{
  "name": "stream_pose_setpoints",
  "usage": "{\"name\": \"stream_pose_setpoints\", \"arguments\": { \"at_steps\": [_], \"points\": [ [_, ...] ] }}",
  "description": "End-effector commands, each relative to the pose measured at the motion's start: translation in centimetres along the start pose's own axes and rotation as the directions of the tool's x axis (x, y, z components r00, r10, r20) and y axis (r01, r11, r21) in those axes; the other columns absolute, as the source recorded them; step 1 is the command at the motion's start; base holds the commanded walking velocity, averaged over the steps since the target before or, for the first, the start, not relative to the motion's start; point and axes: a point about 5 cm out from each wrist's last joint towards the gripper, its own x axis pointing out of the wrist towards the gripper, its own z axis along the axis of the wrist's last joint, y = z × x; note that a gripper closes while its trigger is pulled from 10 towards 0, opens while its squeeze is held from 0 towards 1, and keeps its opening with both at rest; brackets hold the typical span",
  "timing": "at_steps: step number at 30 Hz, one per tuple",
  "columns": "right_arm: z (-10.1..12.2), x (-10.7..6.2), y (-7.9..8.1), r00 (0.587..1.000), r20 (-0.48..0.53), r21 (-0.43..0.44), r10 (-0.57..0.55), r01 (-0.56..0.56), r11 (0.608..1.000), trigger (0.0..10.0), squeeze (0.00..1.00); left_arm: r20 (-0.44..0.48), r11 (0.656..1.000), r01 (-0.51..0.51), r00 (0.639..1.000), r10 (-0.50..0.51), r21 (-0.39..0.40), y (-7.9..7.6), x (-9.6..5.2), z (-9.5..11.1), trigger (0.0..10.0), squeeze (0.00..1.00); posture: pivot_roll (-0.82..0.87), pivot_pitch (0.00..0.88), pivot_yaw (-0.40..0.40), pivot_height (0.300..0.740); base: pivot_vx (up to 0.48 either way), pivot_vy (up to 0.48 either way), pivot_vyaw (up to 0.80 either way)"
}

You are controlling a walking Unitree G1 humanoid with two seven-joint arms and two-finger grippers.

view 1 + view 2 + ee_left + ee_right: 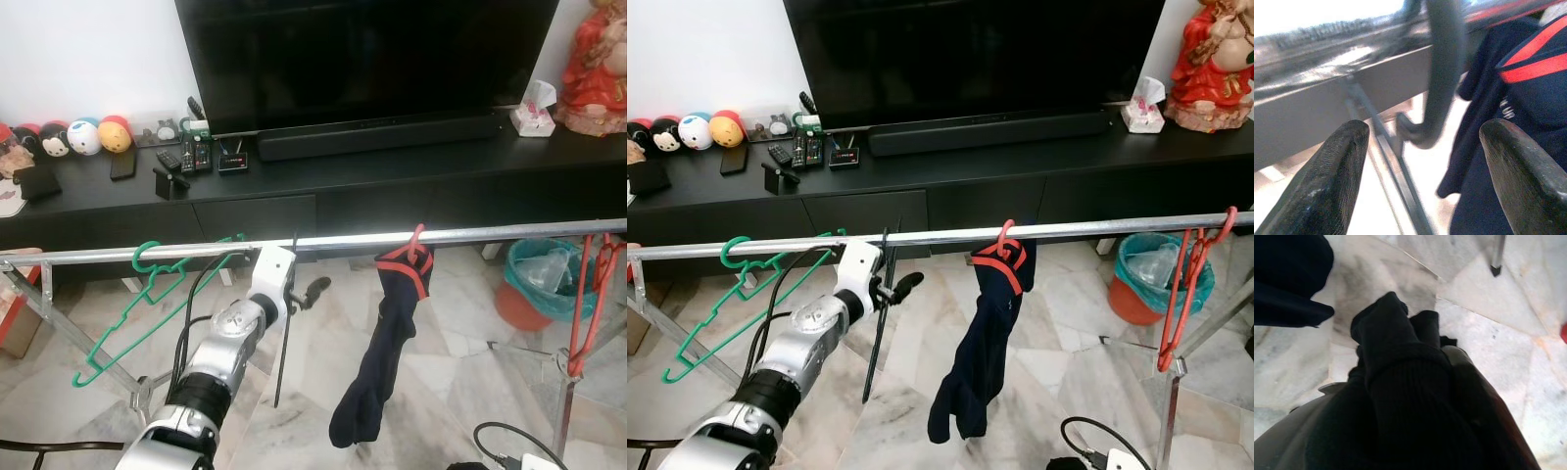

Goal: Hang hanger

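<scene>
Black hanger [285, 323] on the silver rail [470, 236], left hand [1422, 161] wide open and empty just beside it

A large dark television [362, 59] stands on a long black TV cabinet [411, 186], a black soundbar [377, 137] stretched along its foot. At the cabinet's left end sits a row of round character plush toys [69, 137], with remote controls [191, 155] and a dark phone [123, 164] just beside them. At the right end, a tissue box [532, 110] sits next to a red figurine [598, 64]. On the marble floor [441, 323] below the cabinet's right end stands an orange bin lined with a green bag [539, 279].
</scene>
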Motion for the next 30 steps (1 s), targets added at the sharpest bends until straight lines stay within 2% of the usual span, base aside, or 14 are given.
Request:
{"name": "stream_pose_setpoints", "arguments": {
  "at_steps": [1, 9, 11, 12, 14, 17, 18, 20, 21, 22, 23, 25, 29, 30],
  "points": [
    [0.0, 0.0, 0.1, 1.0, 0.0, 0.009, 0.001, -0.001, 1.0, 10.0, 0.0, -0.024, 0.996, -0.083, 0.996, 0.084, 0.043, 0.7, 0.2, -0.1, 10.0, 0.0, -0.09, 0.0, 0.041, 0.74, 0.0, 0.0, 0.0],
    [0.0, 0.0, 0.1, 1.0, -0.002, 0.006, 0.002, -0.002, 1.0, 10.0, 0.0, -0.066, 0.982, -0.172, 0.982, 0.177, 0.078, 1.5, 0.3, -0.9, 10.0, 0.0, -0.09, 0.0, 0.038, 0.74, 0.0, 0.0, 0.0],
    [0.0, 0.0, 0.1, 1.0, -0.002, 0.006, 0.002, -0.002, 1.0, 10.0, 0.0, -0.075, 0.983, -0.174, 0.981, 0.179, 0.064, 1.5, 0.3, -1.1, 9.0, 0.0, -0.09, 0.0, 0.038, 0.74, 0.0, 0.0, 0.0],
    [0.0, 0.0, 0.1, 1.0, -0.002, 0.005, 0.003, -0.003, 1.0, 10.0, 0.0, -0.084, 0.983, -0.177, 0.98, 0.18, 0.049, 1.4, 0.4, -1.2, 5.6, 0.0, -0.09, 0.0, 0.038, 0.74, 0.0, 0.0, 0.0],
    [0.0, 0.0, 0.0, 1.0, -0.001, 0.004, 0.002, -0.002, 1.0, 10.0, 0.0, -0.085, 0.984, -0.177, 0.98, 0.18, 0.033, 1.2, 0.5, -1.3, 2.8, 0.0, -0.09, 0.0, 0.037, 0.74, 0.0, 0.0, 0.0],
    [0.0, 0.0, 0.0, 1.0, 0.0, 0.003, 0.002, -0.002, 1.0, 10.0, 0.0, -0.08, 0.986, -0.164, 0.983, 0.165, 0.021, 0.8, 0.7, -1.3, 2.9, 0.0, -0.1, 0.0, 0.035, 0.74, 0.0, 0.0, 0.0],
    [0.0, 0.0, 0.0, 1.0, 0.0, 0.002, 0.002, -0.002, 1.0, 10.0, 0.0, -0.076, 0.987, -0.158, 0.984, 0.158, 0.015, 0.7, 0.8, -1.2, 4.1, 0.0, -0.1, 0.0, 0.035, 0.74, 0.0, 0.0, 0.0],
    [0.0, 0.0, 0.0, 1.0, 0.0, 0.001, 0.001, -0.001, 1.0, 10.0, 0.0, -0.072, 0.987, -0.161, 0.984, 0.161, 0.007, 0.6, 0.9, -1.1, 10.0, 0.0, -0.1, 0.0, 0.035, 0.74, 0.0, 0.0, 0.0],
    [0.1, 0.0, 0.0, 1.0, 0.0, 0.0, 0.001, -0.001, 1.0, 10.0, 0.0, -0.071, 0.987, -0.163, 0.984, 0.163, 0.006, 0.6, 0.9, -1.1, 10.0, 0.0, -0.1, 0.0, 0.035, 0.74, 0.0, 0.0, 0.0],
    [0.1, 0.0, 0.0, 1.0, 0.001, 0.0, 0.001, -0.001, 1.0, 10.0, 0.0, -0.064, 0.986, -0.164, 0.984, 0.164, -0.001, 0.6, 1.0, -1.0, 8.1, 0.0, -0.1, 0.0, 0.036, 0.74, 0.0, 0.0, 0.0],
    [0.1, 0.0, 0.0, 1.0, 0.001, 0.0, 0.001, -0.001, 1.0, 10.0, 0.0, -0.064, 0.986, -0.164, 0.984, 0.164, -0.001, 0.6, 1.0, -1.0, 8.1, 0.0, -0.1, 0.0, 0.036, 0.74, 0.0, 0.0, 0.0],
    [0.1, 0.0, 0.0, 1.0, 0.002, 0.0, 0.001, -0.001, 1.0, 10.0, 0.0, -0.048, 0.987, -0.162, 0.986, 0.161, -0.02, 0.5, 1.0, -0.9, 0.4, 0.0, -0.1, 0.0, 0.034, 0.74, 0.0, 0.0, 0.0],
    [0.1, 0.0, -0.1, 1.0, 0.002, -0.002, 0.0, 0.0, 1.0, 10.0, 0.0, -0.034, 0.987, -0.155, 0.988, 0.154, -0.047, 0.5, 1.1, -0.8, 1.7, 0.0, -0.1, 0.0, 0.03, 0.74, 0.0, 0.0, 0.0],
    [0.1, 0.0, -0.1, 1.0, 0.002, -0.002, 0.0, 0.0, 1.0, 10.0, 0.0, -0.034, 0.986, -0.158, 0.987, 0.157, -0.049, 0.5, 1.1, -0.8, 0.9, 0.0, -0.1, 0.0, 0.029, 0.74, 0.0, 0.0, 0.0]
  ]
}}
